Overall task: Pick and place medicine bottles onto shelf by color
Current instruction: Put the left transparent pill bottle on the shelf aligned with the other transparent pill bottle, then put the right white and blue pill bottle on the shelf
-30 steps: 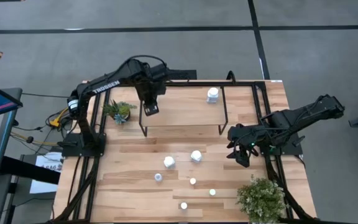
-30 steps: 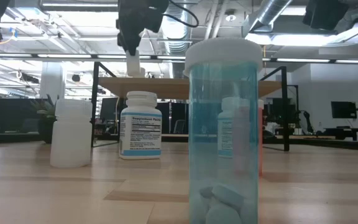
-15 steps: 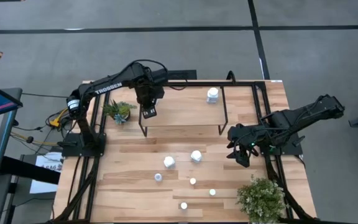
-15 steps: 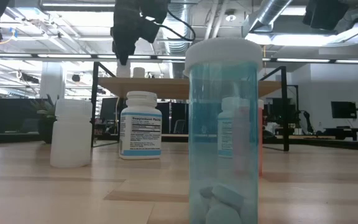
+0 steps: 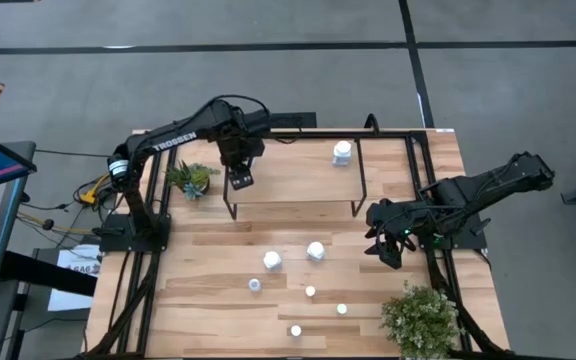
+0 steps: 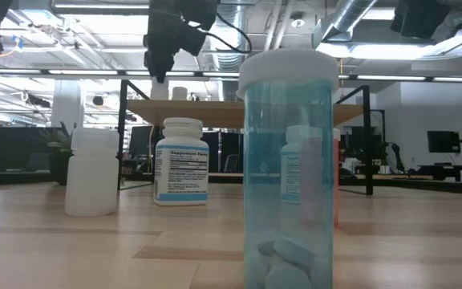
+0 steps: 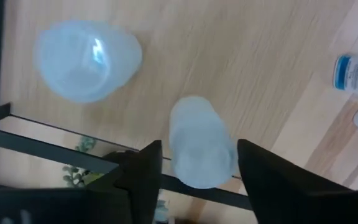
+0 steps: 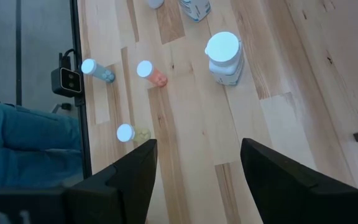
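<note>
The shelf [image 5: 298, 170] stands at the table's far side. My left gripper [image 5: 238, 180] points down over its left end, open. Its fingers stand on either side of a small pale bottle [image 7: 201, 158], which stands upright on the shelf board near the shelf's edge. Whether a finger touches it I cannot tell. A second pale bottle [image 7: 86, 59] stands beside it, and a white one [image 5: 342, 152] farther right on the shelf. Several more bottles stand on the table, among them white ones [image 5: 315, 251] and small ones [image 5: 310, 291]. My right gripper [image 5: 386, 255] hangs open at the right, holding nothing.
One potted plant [image 5: 190, 178] sits left of the shelf, and another [image 5: 423, 320] at the near right corner. In the right wrist view a blue bottle [image 8: 95, 70], an orange one [image 8: 149, 73] and a yellowish one [image 8: 129, 132] stand near the front edge.
My left gripper has sunk a little toward the shelf and shifted slightly toward the table's left, carrying the small bottle with it. The bottle hung just above the board before and now stands on it beside the other pale bottle.
</note>
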Available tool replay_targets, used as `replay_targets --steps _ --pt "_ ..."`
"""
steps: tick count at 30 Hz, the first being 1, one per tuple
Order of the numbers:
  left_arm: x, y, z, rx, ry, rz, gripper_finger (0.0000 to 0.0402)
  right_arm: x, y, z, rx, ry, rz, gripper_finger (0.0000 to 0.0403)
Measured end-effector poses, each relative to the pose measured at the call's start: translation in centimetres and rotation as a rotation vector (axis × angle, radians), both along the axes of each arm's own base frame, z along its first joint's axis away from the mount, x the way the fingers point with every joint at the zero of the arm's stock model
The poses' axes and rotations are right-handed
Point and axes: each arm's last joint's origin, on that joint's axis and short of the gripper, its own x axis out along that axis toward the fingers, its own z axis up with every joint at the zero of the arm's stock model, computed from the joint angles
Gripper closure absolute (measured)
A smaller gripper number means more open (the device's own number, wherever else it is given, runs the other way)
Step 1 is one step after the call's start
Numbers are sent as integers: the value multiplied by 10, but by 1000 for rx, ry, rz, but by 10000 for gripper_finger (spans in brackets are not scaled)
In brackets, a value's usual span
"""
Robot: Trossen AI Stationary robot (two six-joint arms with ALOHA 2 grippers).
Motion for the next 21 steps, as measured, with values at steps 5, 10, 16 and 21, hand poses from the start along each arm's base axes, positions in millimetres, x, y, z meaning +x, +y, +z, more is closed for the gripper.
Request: replay_targets --steps 5,10,16,21 --pt "1 0 19 31 -72 8 171 0 0 0 0 0 0 148" --pt "2 -3 44 64 -161 34 168 0 0 0 0 0 0 148" --pt "7 -30 73 73 -284 -28 182 0 0 0 0 0 0 148" --pt "11 -64 87 61 -342 -83 191 0 0 0 0 1 0 148"
